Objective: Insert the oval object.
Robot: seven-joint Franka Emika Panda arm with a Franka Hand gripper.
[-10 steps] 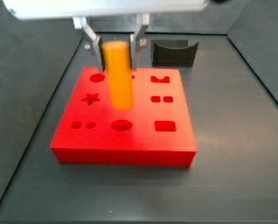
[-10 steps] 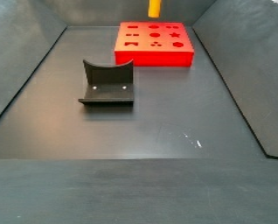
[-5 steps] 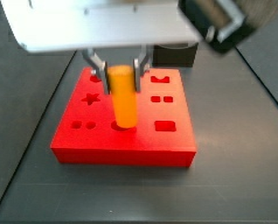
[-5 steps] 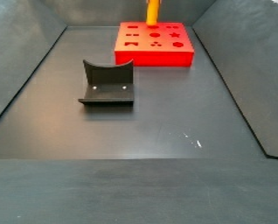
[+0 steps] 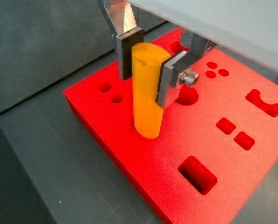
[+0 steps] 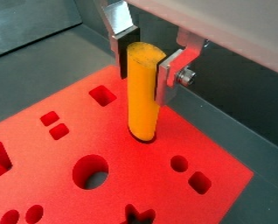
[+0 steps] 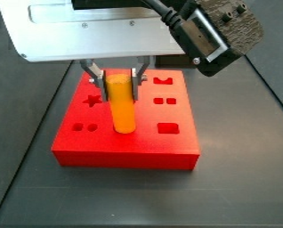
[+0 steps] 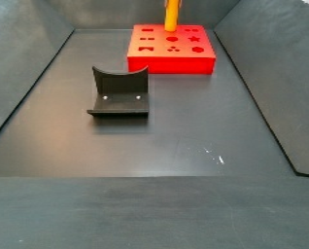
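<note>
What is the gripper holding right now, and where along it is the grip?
The gripper holds the oval object upright over the red block, fingers clamped on its upper end; the lower end meets the block's top.

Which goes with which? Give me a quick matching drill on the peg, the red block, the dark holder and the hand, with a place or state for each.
Things:
1. orange peg
2. red block
3. dark holder
4. hand

States:
A. standing alone on the floor, apart from the rest
B. shut on a piece above the block
C. upright, lower end at the block's top face
D. lying flat, top full of shaped holes

Pairs: 1-C, 2-D, 3-A, 4-B
</note>
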